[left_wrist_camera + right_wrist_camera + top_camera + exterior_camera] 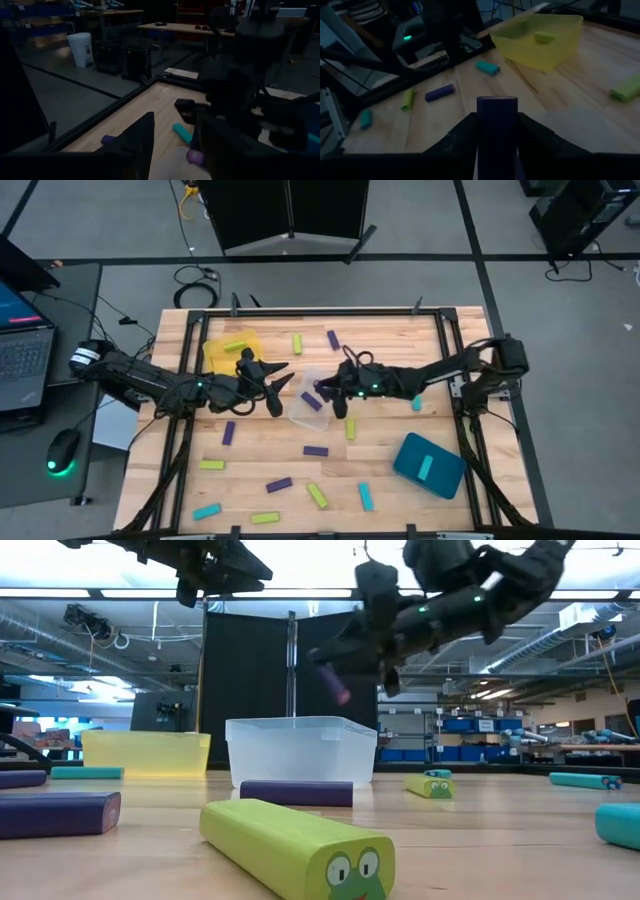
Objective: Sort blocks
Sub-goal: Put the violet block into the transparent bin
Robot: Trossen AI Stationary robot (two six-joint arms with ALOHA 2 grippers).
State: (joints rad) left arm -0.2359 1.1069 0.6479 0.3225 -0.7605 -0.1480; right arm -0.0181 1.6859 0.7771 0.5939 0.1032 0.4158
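My right gripper (326, 392) hovers over the clear tray (300, 416) in the table's middle, shut on a purple block (312, 401). The low view shows that block (335, 684) tilted in the air above the tray's rim (300, 723). My left gripper (281, 387) is open and empty, raised just left of the clear tray. The yellow tray (215, 355) holds a lime block (235, 345); the teal tray (445, 475) holds a cyan one (426, 468). Several lime, purple and cyan blocks lie flat on the table. My right gripper pinches the purple block between its two fingers (462, 135), one on each long side (497, 125). The block's free end (497, 102) sticks out past the fingertips. It is lifted clear and slants downward over the clear tray (337, 690).
Loose blocks lie toward the near edge: purple (229, 433), purple (316, 450), lime (351, 430), lime (317, 496), cyan (366, 497). Toward the far edge lie a lime (297, 343) and a purple one (333, 339). The two grippers are close together.
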